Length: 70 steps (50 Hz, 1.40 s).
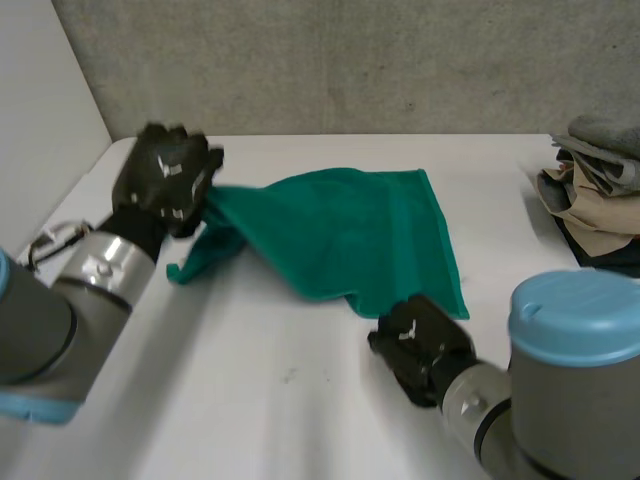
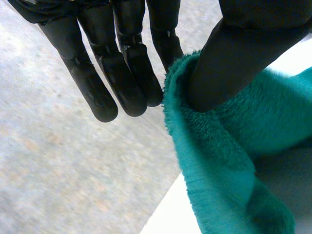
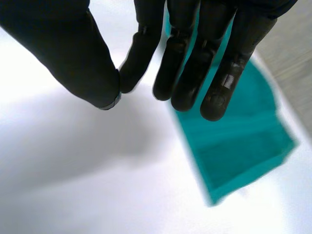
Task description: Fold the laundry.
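Head view: teal-green terry cloth lying mostly flat across the middle of the white desk, its left edge drawn up and bunched in the black left hand, held above the desk at the cloth's left end. Black right hand low over the desk just beside the cloth's near-right corner, touching or barely apart, cannot tell which. Loose heap of grey, beige and dark textiles at the desk's right edge, well apart from the cloth. Left wrist view: left hand closed in a pinch, thumb pressing a fold of the cloth at its hem against the nearest finger, the other fingers straight and bare. Right wrist view: right hand holding nothing, fingers nearly straight, thumb tip meeting the nearest finger with no fabric between; cloth flat on the desk beyond the fingertips. Judged from the looped pile and the droop at the raised end: soft, light, limp, not slippery, nothing fragile; likely to sag and crease wherever unsupported. Best taken by pinching corners or hem, one in each hand, to keep the edge taut for the fold. No brand, label or writing readable anywhere on the cloth.
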### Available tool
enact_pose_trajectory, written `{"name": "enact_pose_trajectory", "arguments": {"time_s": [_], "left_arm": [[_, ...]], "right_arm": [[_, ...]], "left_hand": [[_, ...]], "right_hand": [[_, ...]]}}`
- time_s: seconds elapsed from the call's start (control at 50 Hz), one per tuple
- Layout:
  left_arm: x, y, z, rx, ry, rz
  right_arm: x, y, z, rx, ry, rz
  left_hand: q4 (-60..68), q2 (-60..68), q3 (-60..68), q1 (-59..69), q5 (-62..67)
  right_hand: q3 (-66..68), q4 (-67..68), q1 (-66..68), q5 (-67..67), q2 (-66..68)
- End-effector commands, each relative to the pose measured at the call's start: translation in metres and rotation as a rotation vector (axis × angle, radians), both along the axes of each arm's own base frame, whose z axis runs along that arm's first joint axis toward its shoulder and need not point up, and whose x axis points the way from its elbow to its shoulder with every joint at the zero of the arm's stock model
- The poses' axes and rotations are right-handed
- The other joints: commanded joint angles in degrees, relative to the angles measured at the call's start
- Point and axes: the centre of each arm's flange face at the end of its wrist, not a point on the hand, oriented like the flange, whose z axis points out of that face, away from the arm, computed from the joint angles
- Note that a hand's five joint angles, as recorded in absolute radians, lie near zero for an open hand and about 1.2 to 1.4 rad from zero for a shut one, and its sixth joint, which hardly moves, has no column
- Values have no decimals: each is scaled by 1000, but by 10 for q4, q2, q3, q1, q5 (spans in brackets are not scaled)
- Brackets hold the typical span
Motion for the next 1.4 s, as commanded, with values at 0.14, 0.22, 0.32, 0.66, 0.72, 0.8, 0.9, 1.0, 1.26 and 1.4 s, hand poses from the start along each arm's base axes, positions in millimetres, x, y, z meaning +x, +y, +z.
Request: {"name": "enact_pose_trajectory", "arguments": {"time_s": [0.14,0.22,0.32,0.66,0.72,0.8,0.9,1.0,1.26,1.4], "left_arm": [[10,21,1,19,-8,8],[12,23,6,13,-5,14],[15,25,8,19,-7,21],[3,27,73,-112,54,-15],[-5,33,81,-108,56,-46],[-14,42,86,-116,61,-81],[-20,50,95,-137,73,-108],[-24,54,108,-169,98,-103],[-34,72,129,-214,143,-138],[-26,85,146,-258,182,-114]], "right_arm": [[-15,-52,51,-128,-230,-168],[-14,-67,71,-168,-269,-141],[-4,-81,82,-137,-272,-63],[-6,-116,12,276,-548,-393],[-7,-101,3,364,-688,-451],[6,-81,8,400,-836,-438],[29,-62,-4,425,-883,-419],[38,-61,-18,414,-869,-465],[66,-78,-41,377,-958,-466],[65,-93,-49,266,-879,-473]], "left_hand": [[112,113,116,144,141],[112,113,116,144,141],[112,113,116,144,141],[112,113,116,144,141],[112,113,116,144,141],[112,113,116,144,141],[112,113,116,144,141],[112,113,116,144,141],[112,113,116,144,141],[112,113,116,144,141]], "right_hand": [[-415,-421,-352,-406,-412],[-472,-478,-409,-463,-469],[-550,-556,-488,-541,-547],[-550,-556,-488,-541,-547],[-550,-556,-488,-541,-547],[-550,-556,-488,-541,-547],[-550,-556,-488,-541,-547],[-550,-556,-488,-541,-547],[-550,-556,-488,-541,-547],[-543,-549,-480,-534,-540]]}}
